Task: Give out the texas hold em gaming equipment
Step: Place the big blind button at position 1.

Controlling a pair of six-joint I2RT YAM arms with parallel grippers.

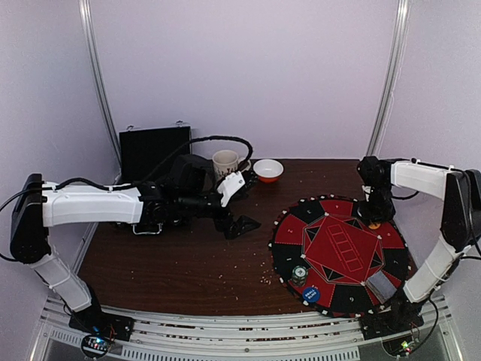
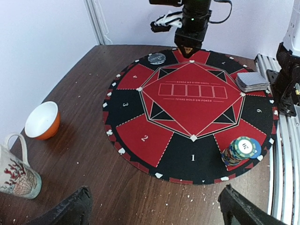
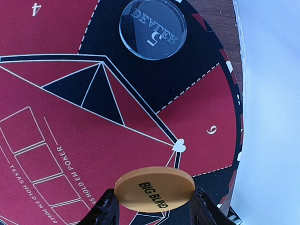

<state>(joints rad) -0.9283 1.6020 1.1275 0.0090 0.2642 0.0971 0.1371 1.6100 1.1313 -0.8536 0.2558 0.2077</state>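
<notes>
Top view: left gripper (image 1: 244, 224) hangs spread wide, off the poker mat (image 1: 342, 248) | Left wrist: chip stack (image 2: 240, 150) and deck (image 2: 253, 80) sit undealt at the mat's rim | Right wrist: right gripper (image 3: 154, 208) clamps the orange Big Blind disc (image 3: 154, 187) over the mat's far side — clear dealer button (image 3: 153, 30) already down, most left to distribute.

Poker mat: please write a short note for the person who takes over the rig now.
Left gripper: open, empty, left of the mat.
Right gripper: shut on the orange BIG BLIND disc, over the mat's far edge.
On the mat: clear dealer disc, card deck, chip stack.
Done: dealer disc placed. Left: set down the big blind; deck and chips seem not yet dealt.
</notes>
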